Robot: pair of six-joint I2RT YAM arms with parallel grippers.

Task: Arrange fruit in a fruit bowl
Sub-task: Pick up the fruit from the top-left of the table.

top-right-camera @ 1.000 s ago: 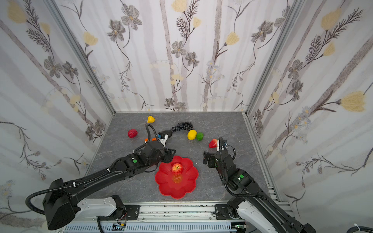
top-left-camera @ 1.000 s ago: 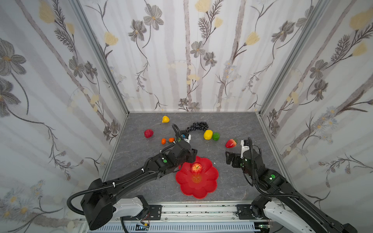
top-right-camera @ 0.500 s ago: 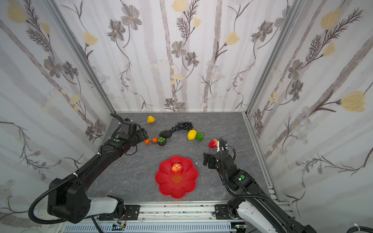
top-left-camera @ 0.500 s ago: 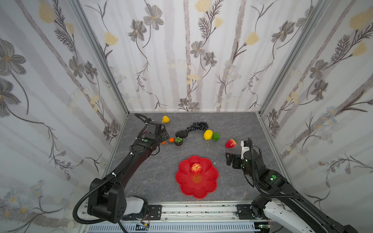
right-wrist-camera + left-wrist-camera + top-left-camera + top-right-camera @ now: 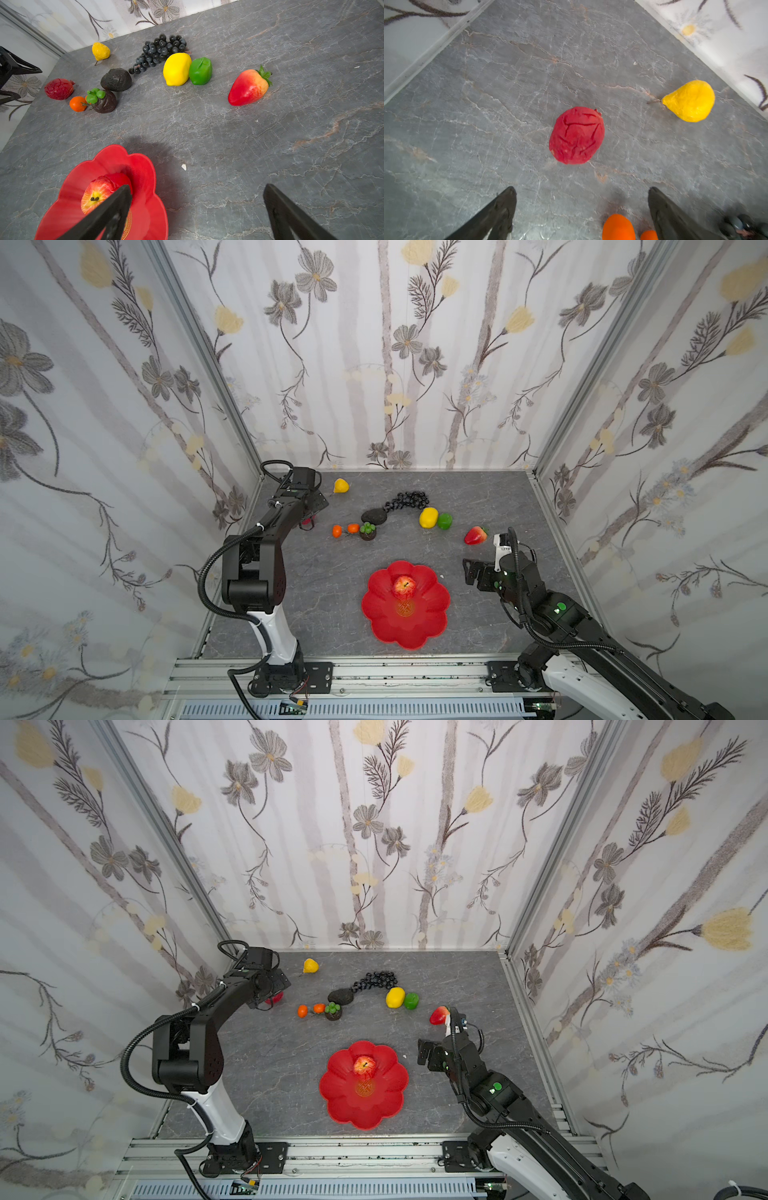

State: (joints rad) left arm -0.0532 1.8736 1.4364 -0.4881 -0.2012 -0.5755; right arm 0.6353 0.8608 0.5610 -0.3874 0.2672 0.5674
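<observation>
The red scalloped fruit bowl [image 5: 432, 622] [image 5: 149, 207] sits near the front with a red apple [image 5: 404, 587] [image 5: 95, 197] in it. My left gripper [image 5: 581, 190] is open and empty at the far left, hovering just short of a wrinkled dark-red fruit [image 5: 577, 135], half hidden under it in both top views [image 5: 275, 997]. Two tiny oranges [image 5: 617, 227] lie on the table to its right. My right gripper [image 5: 197, 187] [image 5: 471, 568] stands open and empty right of the bowl, with the strawberry [image 5: 247, 87] beyond it.
Across the back of the table lie a yellow pear [image 5: 340, 486], dark grapes [image 5: 407, 501], a black avocado [image 5: 374, 515], a leafy dark fruit [image 5: 368, 531], a lemon [image 5: 428, 517] and a green fruit [image 5: 444, 521]. Patterned walls enclose three sides.
My left arm has swung from beside the bowl back to the far left over the dark-red fruit, and its jaws have opened wider. The right arm has stayed put.
</observation>
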